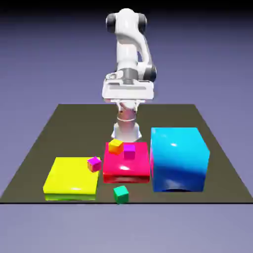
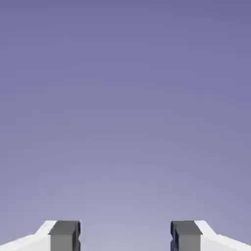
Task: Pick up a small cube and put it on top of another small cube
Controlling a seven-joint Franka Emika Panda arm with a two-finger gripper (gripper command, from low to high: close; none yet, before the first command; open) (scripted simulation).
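Observation:
Several small cubes show in the exterior view. An orange cube (image 1: 115, 146) and a magenta cube (image 1: 129, 150) sit close together on the red flat block (image 1: 127, 170). A pink cube (image 1: 94, 163) rests at the right edge of the yellow flat block (image 1: 69, 178). On the table in front lies a green cube (image 1: 120, 194). My gripper (image 1: 128, 94) hangs high in front of my base. In the hand view the gripper (image 2: 125, 236) is open; its grey fingertips (image 2: 64, 236) stand wide apart with only the backdrop between them.
A tall blue block (image 1: 179, 158) stands right of the red block. The dark table (image 1: 59, 123) ends just in front of the green cube.

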